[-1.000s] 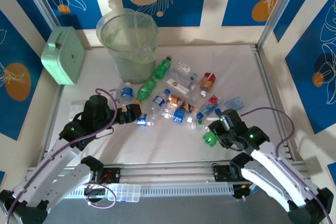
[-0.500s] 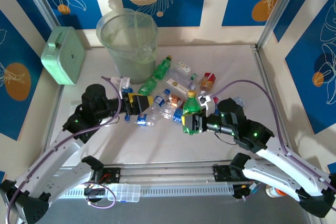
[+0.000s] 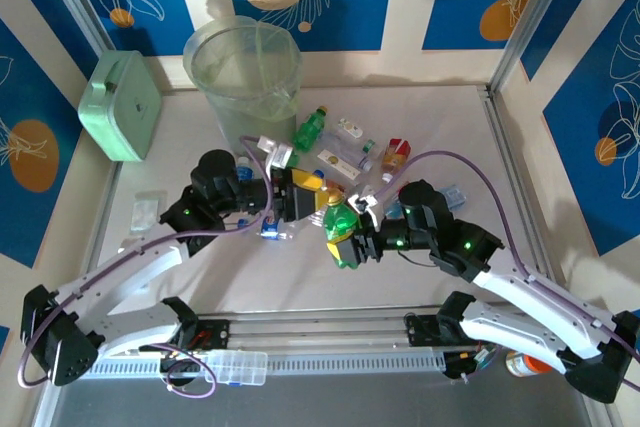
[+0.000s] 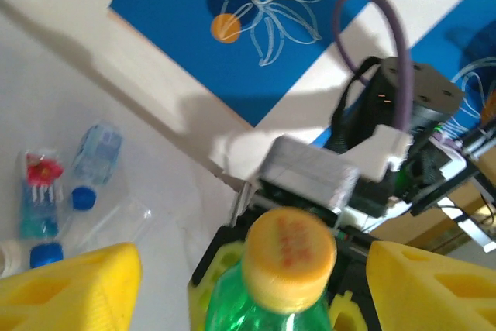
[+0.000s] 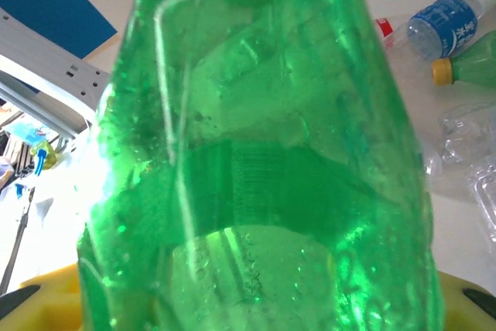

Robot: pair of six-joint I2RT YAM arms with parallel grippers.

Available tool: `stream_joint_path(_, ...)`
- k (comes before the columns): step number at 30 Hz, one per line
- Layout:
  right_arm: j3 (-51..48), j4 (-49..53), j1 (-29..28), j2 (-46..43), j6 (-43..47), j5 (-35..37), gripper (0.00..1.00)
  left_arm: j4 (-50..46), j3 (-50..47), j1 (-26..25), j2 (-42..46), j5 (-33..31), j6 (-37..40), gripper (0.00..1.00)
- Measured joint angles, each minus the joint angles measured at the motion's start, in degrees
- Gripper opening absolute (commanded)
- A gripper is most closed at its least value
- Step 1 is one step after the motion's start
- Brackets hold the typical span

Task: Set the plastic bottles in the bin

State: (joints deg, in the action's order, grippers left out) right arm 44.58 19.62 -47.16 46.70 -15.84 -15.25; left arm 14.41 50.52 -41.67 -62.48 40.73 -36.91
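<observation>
My right gripper (image 3: 350, 237) is shut on a green bottle (image 3: 342, 219) with a yellow cap, held upright above the table's middle. In the right wrist view that green bottle (image 5: 263, 160) spans the frame between the jaws of the right gripper (image 5: 256, 308). My left gripper (image 3: 306, 193) is open just left of the bottle's top. In the left wrist view the yellow cap (image 4: 288, 257) sits between the wide-apart yellow fingers (image 4: 74, 288) of the left gripper (image 4: 252, 269), touching neither. The translucent bin (image 3: 243, 77) stands at the back left. More bottles (image 3: 345, 157) lie scattered in front of it.
A mint-green box (image 3: 122, 105) leans at the far left wall. Another green bottle (image 3: 310, 128) lies beside the bin. A blue-labelled bottle (image 5: 449, 21) and a yellow-capped bottle neck (image 5: 465, 69) lie on the table. Metal rails edge the table.
The right gripper has lifted the green bottle and carried it left toward the middle. The left gripper has swung right, so the cap now sits between its open fingers.
</observation>
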Motion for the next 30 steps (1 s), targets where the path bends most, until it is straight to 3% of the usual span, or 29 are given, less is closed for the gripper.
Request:
stream_joint_path(8, 0.37, -1.86, 2.64, 1.18, 0.0, -3.8, 0.14, 3.63, 3.78, -1.66, -7.17, 4.24, 0.68, 0.41)
stream_joint_path(12, 0.42, -2.62, 4.81, 1.18, -0.2, -6.1, 0.16, 2.8, 5.46, -2.36, -7.89, 4.7, 3.02, 0.17)
stream_joint_path(14, 0.44, -2.97, 5.6, 1.2, 0.0, -7.3, 0.29, 2.58, 5.81, -2.4, -7.89, 4.48, 3.82, 0.1)
stream_joint_path(16, 0.42, -3.32, 6.01, 1.22, 0.09, -7.76, 0.6, 2.27, 6.19, -2.49, -7.89, 4.28, 4.35, 0.05)
stream_joint_path(18, 0.42, -3.69, 6.05, 1.22, 0.0, -7.43, 0.74, 2.03, 6.56, -2.49, -7.87, 4.04, 4.68, 0.03)
stream_joint_path(23, 0.15, -5.62, 6.14, -0.11, 0.33, -2.75, 0.85, -2.36, 8.37, -2.75, -7.82, 0.76, 9.33, 0.0)
stream_joint_path(30, -1.64, -8.28, 8.07, -6.38, -0.5, 0.96, 0.9, -12.39, 15.93, -1.7, -8.2, -11.72, 15.08, 0.0)
